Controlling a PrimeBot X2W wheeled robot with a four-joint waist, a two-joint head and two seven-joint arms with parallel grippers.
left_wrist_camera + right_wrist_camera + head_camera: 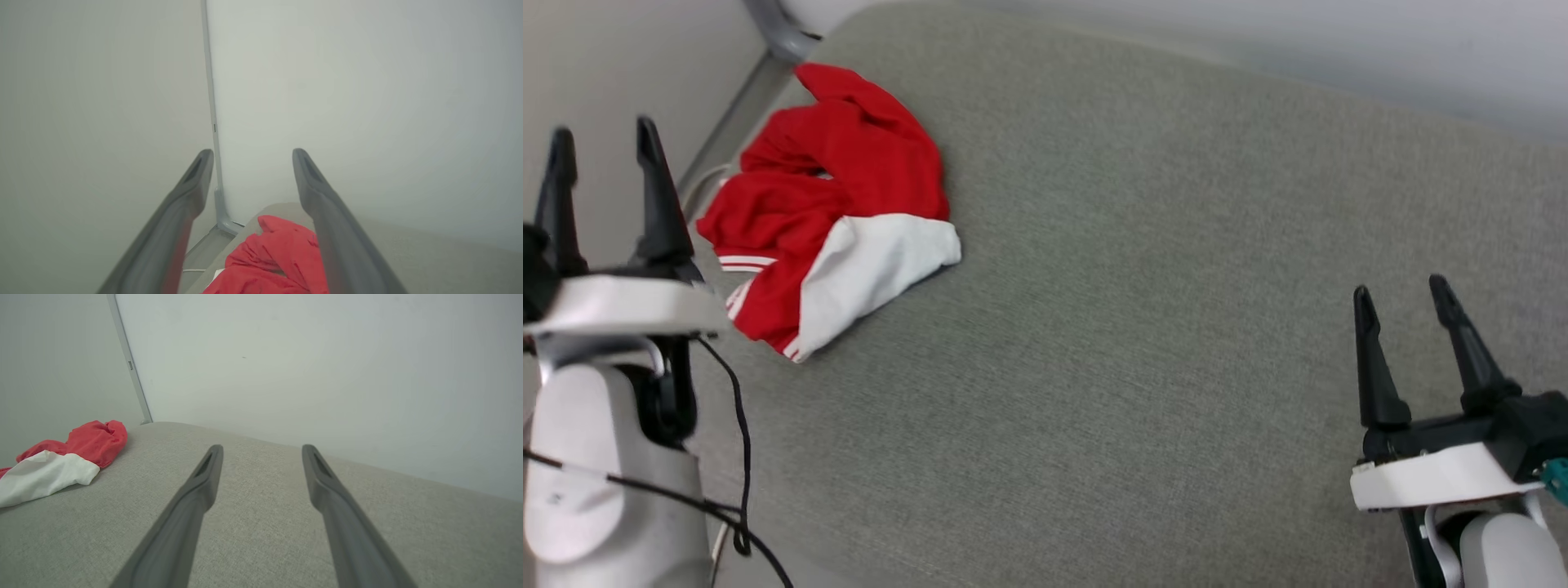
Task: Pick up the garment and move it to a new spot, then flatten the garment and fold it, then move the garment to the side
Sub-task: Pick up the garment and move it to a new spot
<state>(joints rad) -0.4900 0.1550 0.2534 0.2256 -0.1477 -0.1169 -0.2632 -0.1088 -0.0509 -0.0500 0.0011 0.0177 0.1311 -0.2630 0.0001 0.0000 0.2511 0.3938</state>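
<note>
The garment (829,208) lies crumpled in a heap near the far left corner of the grey fabric surface (1143,310), red with a white sleeve and striped trim. My left gripper (600,143) hangs open just left of the heap, off the surface's edge, nothing between its fingers. In the left wrist view the garment (273,261) lies below the open left gripper (252,152). My right gripper (1402,290) stands open over the near right of the surface, far from the garment. The right wrist view shows the garment (61,465) at far left and the open right gripper (261,447).
A grey post (768,33) rises at the surface's far left corner against pale walls (1339,41). A black cable (739,457) loops off my left forearm. The grey fabric stretches wide between heap and right gripper.
</note>
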